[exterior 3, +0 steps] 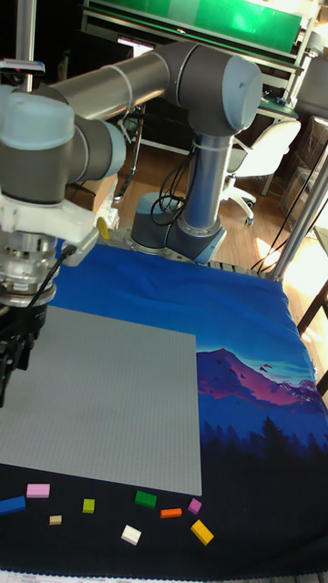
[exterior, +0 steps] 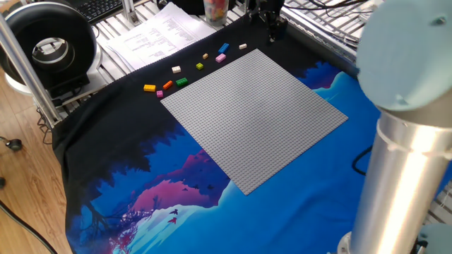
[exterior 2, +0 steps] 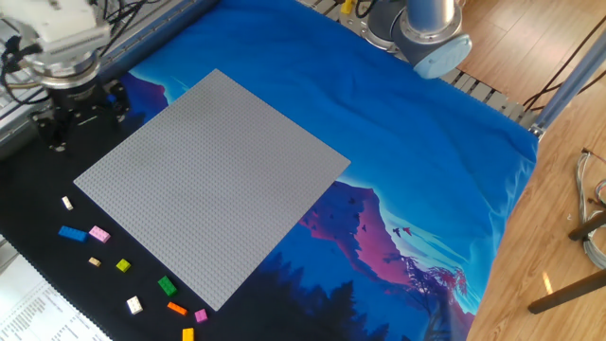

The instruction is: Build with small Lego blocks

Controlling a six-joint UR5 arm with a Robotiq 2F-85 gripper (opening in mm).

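The small Lego blocks lie in a loose row on the black cloth beside the grey baseplate (exterior: 254, 113): an orange-yellow one (exterior: 149, 88), a green one (exterior: 182, 82), a white one (exterior: 176, 70) and a blue one (exterior: 223, 49). In the other fixed view the blue block (exterior 2: 71, 233), a pink one (exterior 2: 99, 234) and the green one (exterior 2: 167, 285) sit along the plate's near-left edge. My gripper (exterior 2: 83, 116) hangs just off the plate's far-left corner, open, with nothing between its fingers. That gripper (exterior: 271, 29) is well apart from the blocks, and the gripper (exterior 3: 11, 360) is partly cut off at the left of the tall view.
Printed paper sheets (exterior: 159, 35) lie behind the blocks by a black round device (exterior: 49, 46). Cables and metal rails (exterior: 332, 25) run along the far side. The arm's grey column (exterior: 402, 141) fills the right of one fixed view. A blue patterned cloth (exterior 2: 407, 161) covers the table.
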